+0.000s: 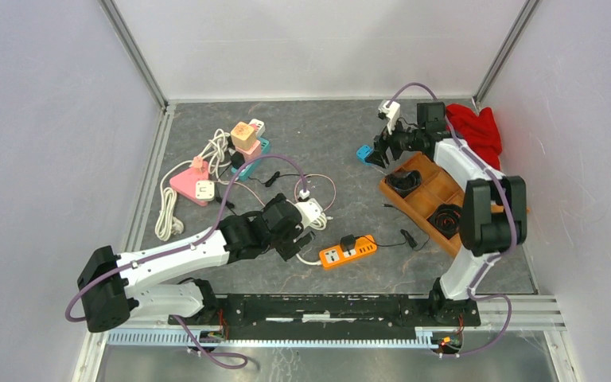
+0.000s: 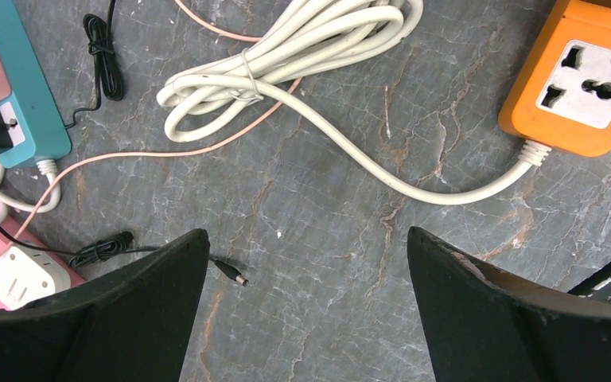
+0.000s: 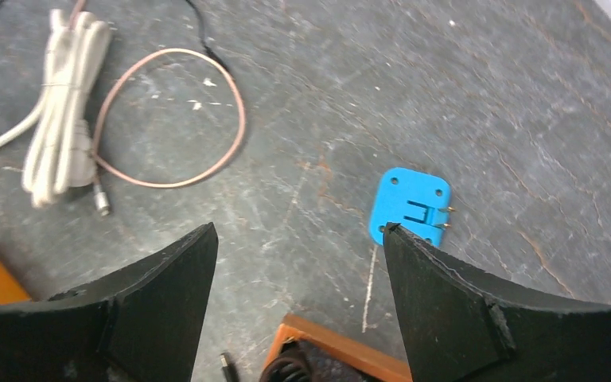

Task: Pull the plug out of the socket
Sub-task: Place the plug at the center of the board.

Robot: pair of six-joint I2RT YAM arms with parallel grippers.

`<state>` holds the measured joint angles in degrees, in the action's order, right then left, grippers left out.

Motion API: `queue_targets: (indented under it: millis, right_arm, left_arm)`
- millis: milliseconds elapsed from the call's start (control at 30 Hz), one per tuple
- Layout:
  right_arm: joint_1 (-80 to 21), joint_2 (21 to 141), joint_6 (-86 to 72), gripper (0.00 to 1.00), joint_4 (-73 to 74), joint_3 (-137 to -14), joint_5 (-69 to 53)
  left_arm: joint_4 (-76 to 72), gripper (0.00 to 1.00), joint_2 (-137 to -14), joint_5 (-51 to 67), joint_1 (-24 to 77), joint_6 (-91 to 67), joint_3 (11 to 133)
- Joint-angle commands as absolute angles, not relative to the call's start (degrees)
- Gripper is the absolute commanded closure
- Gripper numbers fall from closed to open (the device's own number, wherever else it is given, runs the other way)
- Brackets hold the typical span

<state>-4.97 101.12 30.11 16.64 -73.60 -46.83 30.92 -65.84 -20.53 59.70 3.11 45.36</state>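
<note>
An orange socket strip (image 1: pixel 348 251) lies near the front middle of the table with a black plug (image 1: pixel 349 241) standing in it. In the left wrist view one end of the orange socket strip (image 2: pixel 579 76) shows an empty outlet, with its white cord (image 2: pixel 302 48) coiled beside it. My left gripper (image 1: pixel 304 232) (image 2: pixel 309 255) hovers just left of the strip, open and empty. At the back right my right gripper (image 1: pixel 378 157) (image 3: pixel 298 239) is open with nothing in it, next to a loose blue plug (image 1: pixel 363 153) (image 3: pixel 410 205) lying flat on the table.
A teal strip (image 1: pixel 253 151) (image 2: pixel 16 87) with stacked adapters and a pink socket block (image 1: pixel 189 181) sit back left among white cords. A wooden tray (image 1: pixel 423 195) (image 3: pixel 350 344) holding black cables lies under the right arm, with a red cloth (image 1: pixel 477 131) behind it. A thin pink cable (image 3: pixel 167 119) loops nearby.
</note>
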Motion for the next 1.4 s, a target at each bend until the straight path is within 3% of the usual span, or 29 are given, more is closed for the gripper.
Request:
queue_targets:
  millis: [0, 533, 833, 933, 1100, 1367]
  right_arm:
    - [-4.97, 91.66, 33.26, 0.18, 15.08, -68.26, -55.19]
    - [-8.29, 68.4, 51.9, 0.16, 23.63, -53.69, -70.11]
    - [-10.58, 69.01, 99.5, 0.04, 58.49, -54.49, -77.15]
    - [-11.71, 70.15, 108.53, 0.02, 65.55, -54.11, -76.38]
    - [-14.14, 70.6, 107.35, 0.02, 63.43, -50.91, -72.77]
    - [-21.37, 67.74, 85.19, 0.04, 43.11, -45.11, -64.24]
  left_arm:
    - [29.35, 0.0, -64.15, -22.22, 59.5, 6.2, 46.49]
    - [29.35, 0.0, -63.37, -24.96, 59.5, 6.45, 46.15]
    - [29.29, 0.0, -63.32, -26.24, 59.37, 6.51, 45.99]
    - [28.75, 0.0, -62.77, -26.77, 59.36, 6.6, 45.8]
    - [27.47, 0.0, -59.54, -27.74, 59.23, 6.02, 45.69]
    - [15.23, 0.0, -46.55, -16.79, 59.15, -2.17, 42.71]
